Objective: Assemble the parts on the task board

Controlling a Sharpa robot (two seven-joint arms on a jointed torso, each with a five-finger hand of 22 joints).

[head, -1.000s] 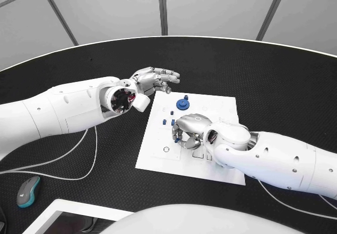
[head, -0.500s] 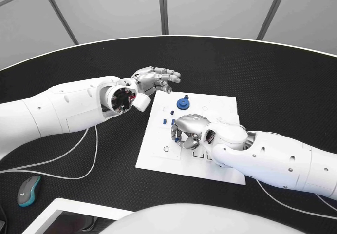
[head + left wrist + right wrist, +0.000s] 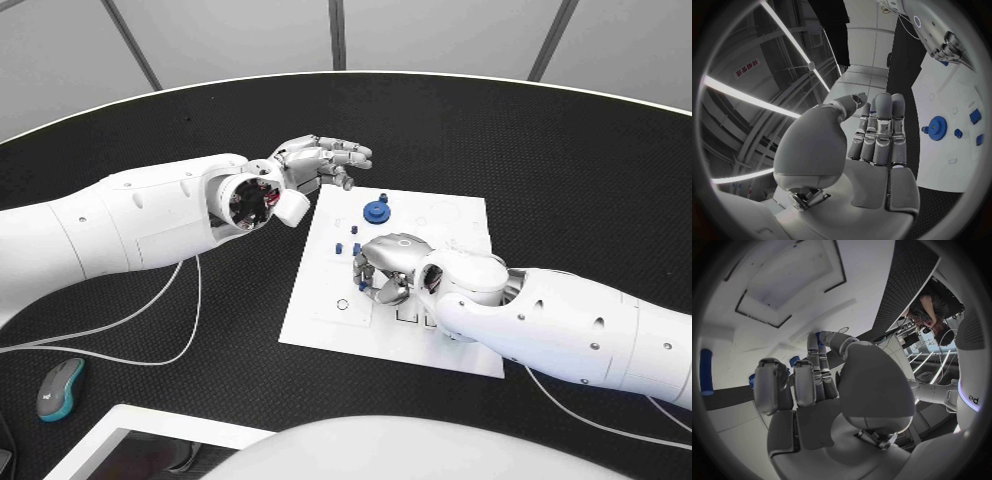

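Observation:
The white task board lies mid-table. A blue gear stands near its far edge, with small blue parts beside it. My right hand is down on the board's middle with its fingers curled in. In the right wrist view a thin small blue part sits pinched between thumb and fingertip, and other blue parts lie on the board. My left hand hovers off the board's far left corner with fingers apart, holding nothing. The left wrist view shows that hand, the gear and the board.
A teal and grey device lies on the black table at the front left. A white tray sits at the front edge. White cables trail under my left arm.
My right hand has edged slightly to the left over the board's middle. My left hand has hardly moved.

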